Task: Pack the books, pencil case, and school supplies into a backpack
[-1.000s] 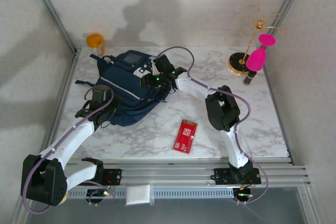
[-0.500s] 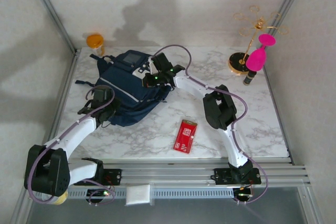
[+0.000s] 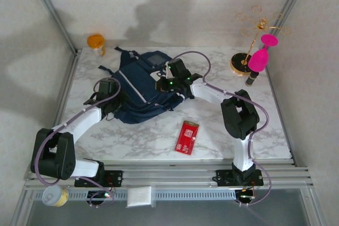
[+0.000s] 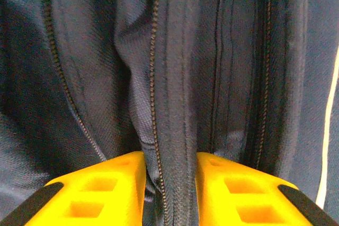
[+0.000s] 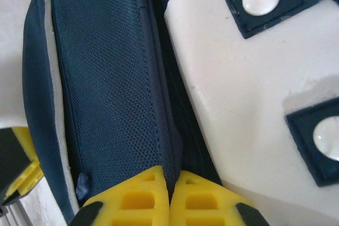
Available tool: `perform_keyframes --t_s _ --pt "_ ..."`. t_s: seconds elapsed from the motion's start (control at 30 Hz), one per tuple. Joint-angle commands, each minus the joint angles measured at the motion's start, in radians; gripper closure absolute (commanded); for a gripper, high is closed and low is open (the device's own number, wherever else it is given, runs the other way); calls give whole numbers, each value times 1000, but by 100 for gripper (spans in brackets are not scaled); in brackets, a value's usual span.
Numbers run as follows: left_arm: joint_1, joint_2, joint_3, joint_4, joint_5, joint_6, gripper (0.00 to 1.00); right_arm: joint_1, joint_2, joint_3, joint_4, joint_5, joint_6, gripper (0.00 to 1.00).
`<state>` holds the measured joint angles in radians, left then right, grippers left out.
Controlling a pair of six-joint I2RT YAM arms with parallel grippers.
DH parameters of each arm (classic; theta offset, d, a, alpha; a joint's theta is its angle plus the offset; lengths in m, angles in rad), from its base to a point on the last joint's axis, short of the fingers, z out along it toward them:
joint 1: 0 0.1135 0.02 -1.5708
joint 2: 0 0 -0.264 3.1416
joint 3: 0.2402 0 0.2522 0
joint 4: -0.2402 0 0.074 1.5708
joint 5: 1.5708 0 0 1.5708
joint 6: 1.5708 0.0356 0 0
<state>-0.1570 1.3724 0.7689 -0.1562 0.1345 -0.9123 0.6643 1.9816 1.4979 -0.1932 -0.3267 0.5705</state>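
Currently backpack [image 3: 139, 91] lies flat on the marble table [image 3: 275, 130], left of centre. Its long axis is diagonal: patched top toward far-right, bottom toward near-left. On its left side, left gripper [image 4: 169, 170] pinches a zippered fold. On the right, right gripper [image 5: 170, 178] is pressed nearly together, apparently nipping a thin seam beside the white patch [image 5: 243, 93]. Well apart near the front lies red packet [image 3: 187, 137], lengthwise near-far.

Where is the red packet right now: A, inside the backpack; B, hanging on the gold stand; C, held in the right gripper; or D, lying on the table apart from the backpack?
D: the red packet lies flat on the marble table, on the near side of the backpack with bare tabletop between them.
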Motion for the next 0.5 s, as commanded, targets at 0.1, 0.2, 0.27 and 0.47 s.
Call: perform_keyframes --t_s 0.1,0.2,0.27,0.47 --pt "20 -11 -18 83 -30 -32 77 19 -168 -111 -33 66 -200 57" --pt "24 4 -15 107 3 -47 84 12 -260 -210 -28 30 -310 48" --pt "25 10 -13 126 26 -53 90 9 -304 -289 -6 10 -381 50" --pt "31 9 13 112 56 -62 100 22 -276 -353 15 -43 -512 58"
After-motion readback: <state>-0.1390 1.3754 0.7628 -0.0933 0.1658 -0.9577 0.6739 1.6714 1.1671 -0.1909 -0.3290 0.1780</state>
